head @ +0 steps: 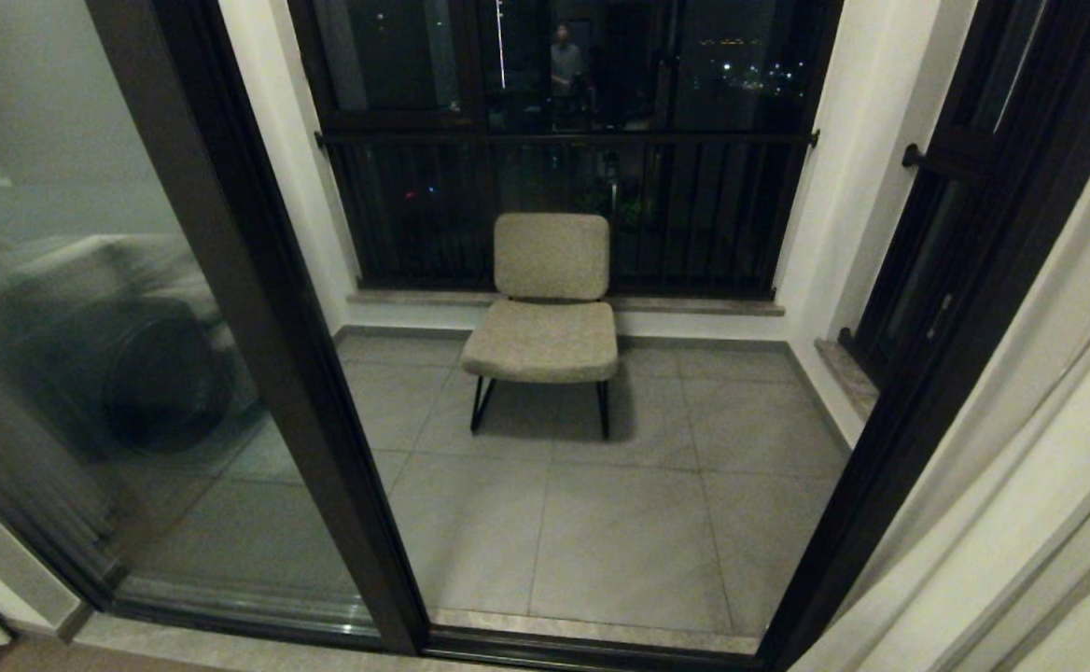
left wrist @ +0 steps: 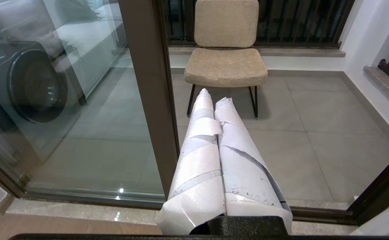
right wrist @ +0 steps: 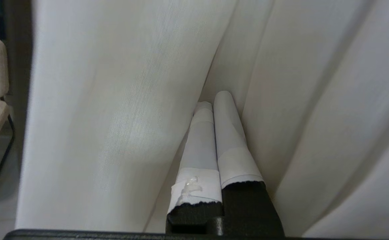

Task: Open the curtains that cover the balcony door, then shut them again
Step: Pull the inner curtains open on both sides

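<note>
My right hand (right wrist: 214, 100), clenched, pokes into a fold of the curtains (head: 1021, 485) at three o'clock; left hand (left wrist: 214, 96) clenched, empty.

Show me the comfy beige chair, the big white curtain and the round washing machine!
Beige padded chair (head: 545, 341): head view, on its seat cushion.
Cream-white folded fabric curtain (right wrist: 121, 110): right wrist view, on a wide fold beside the claw.
Dark round-doored washing machine (left wrist: 36, 85): left wrist view, on its door behind the glass.

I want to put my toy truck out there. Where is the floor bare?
Bare tiles lie between the chair and the balcony door threshold, and from the chair across to the right wall. It is crowded at the right, where the right end effector pokes into the curtains.
</note>
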Robot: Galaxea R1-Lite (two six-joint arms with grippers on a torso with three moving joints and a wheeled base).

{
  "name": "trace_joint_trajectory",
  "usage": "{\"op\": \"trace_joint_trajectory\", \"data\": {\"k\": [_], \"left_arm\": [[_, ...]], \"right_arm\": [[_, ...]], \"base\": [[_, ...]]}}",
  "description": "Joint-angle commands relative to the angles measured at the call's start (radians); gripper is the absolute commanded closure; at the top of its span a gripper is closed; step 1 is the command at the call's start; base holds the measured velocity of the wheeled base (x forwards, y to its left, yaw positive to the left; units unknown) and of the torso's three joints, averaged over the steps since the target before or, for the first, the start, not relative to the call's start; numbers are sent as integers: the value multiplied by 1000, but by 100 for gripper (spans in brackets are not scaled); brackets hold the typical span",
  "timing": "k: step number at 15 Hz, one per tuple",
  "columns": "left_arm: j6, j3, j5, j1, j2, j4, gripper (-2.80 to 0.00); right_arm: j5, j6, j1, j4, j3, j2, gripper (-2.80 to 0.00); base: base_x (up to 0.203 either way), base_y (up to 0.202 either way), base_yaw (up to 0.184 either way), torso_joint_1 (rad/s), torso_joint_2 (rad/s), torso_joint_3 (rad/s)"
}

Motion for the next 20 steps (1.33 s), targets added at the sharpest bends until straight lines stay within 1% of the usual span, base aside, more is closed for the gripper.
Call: {"op": "trace_joint_trajectory", "data": {"k": [1, 5, 8, 10, 13, 16, 18, 20], "left_arm": [[0, 0, 0, 0, 0, 0, 0], [0, 0, 0, 0, 0, 0, 0], [0, 0, 0, 0, 0, 0, 0], [0, 0, 0, -1, 0, 0, 0], [0, 0, 0, -1, 0, 0, 0], [0, 0, 0, 0, 0, 0, 0], [0, 0, 0, 0, 0, 0, 0], [0, 0, 0, 0, 0, 0, 0]], "right_arm": [[2, -4, -2, -40, 4, 30, 0], [5, -58, -40, -135, -4, 97, 0], [7, -66, -70, -173, -15, 150, 0], [7, -66, -77, -204, -40, 184, 0], [18, -65, -75, -196, -46, 176, 0], [91, -64, -75, -189, 12, 107, 0], [152, -63, -75, -175, 92, 27, 0], [178, -63, -75, -154, 162, -67, 0]], "base": [[0, 0, 0, 0, 0, 0], [0, 0, 0, 0, 0, 0], [0, 0, 0, 0, 0, 0], [0, 0, 0, 0, 0, 0], [0, 0, 0, 0, 0, 0], [0, 0, 0, 0, 0, 0], [0, 0, 0, 0, 0, 0], [0, 0, 0, 0, 0, 0]]}}
